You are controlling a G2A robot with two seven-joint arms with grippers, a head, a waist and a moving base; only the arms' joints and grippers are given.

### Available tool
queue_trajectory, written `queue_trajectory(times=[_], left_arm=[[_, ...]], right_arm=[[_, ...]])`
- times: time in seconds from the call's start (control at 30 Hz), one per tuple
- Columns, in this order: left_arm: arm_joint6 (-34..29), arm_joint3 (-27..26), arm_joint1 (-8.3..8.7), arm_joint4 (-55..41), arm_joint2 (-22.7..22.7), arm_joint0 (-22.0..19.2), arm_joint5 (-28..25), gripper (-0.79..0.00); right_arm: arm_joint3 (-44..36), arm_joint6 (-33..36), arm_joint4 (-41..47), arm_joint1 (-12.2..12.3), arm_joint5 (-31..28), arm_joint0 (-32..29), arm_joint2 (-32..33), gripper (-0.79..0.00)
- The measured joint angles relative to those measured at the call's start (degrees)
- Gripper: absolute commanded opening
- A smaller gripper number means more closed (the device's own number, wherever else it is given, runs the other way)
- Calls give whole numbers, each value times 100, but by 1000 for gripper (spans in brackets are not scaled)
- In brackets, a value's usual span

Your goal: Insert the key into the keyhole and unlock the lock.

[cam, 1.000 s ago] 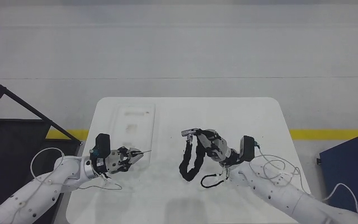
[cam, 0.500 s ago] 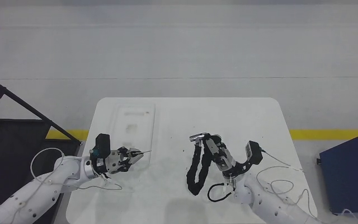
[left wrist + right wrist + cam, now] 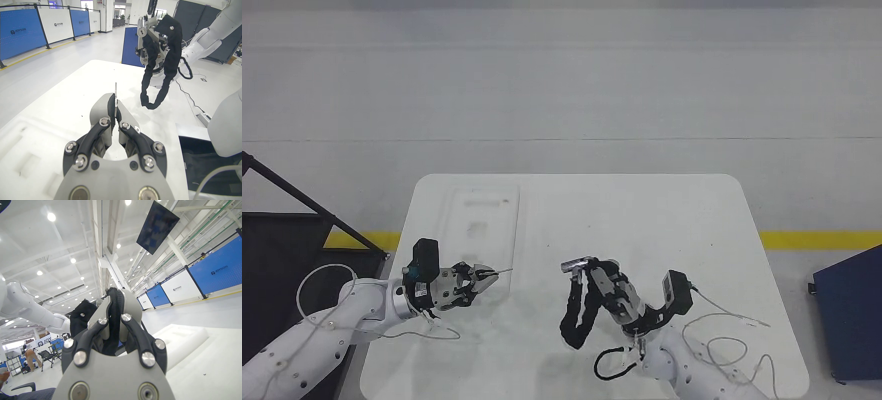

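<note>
The key (image 3: 115, 98), thin, stiff and light, would likely twist if nudged, so the left pincer (image 3: 115, 108) pinching its bow, with the blade free and aimed at 3 o'clock, looks sound. The chain lock (image 3: 170, 37) is probably heavier, its fabric-sleeved loop (image 3: 149, 102) limp and dangling. The right pincer (image 3: 115, 300) is clamped on the sleeve just behind the stiff metal cylinder (image 3: 142, 26), above the middle of the tabletop (image 3: 682, 220). Since half a second ago the cylinder has shifted toward 7 o'clock, nearer the key; the left arm has not moved.
</note>
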Motion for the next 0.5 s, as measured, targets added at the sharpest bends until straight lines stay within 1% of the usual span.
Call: queue_trajectory(times=[0.2,0.27,0.43,0.5], left_arm=[[1,-29,-7,-26,-4,1,11,-785],[34,-235,-45,-195,-22,-36,-64,-785],[-279,-741,-224,-651,36,-349,-719,-785],[-573,-832,-318,-785,116,-500,-784,-785]], right_arm=[[3,-2,4,1,4,2,0,-785],[3,-2,4,1,4,2,0,-785],[3,-2,4,1,4,2,0,-785],[3,-2,4,1,4,2,0,-785]])
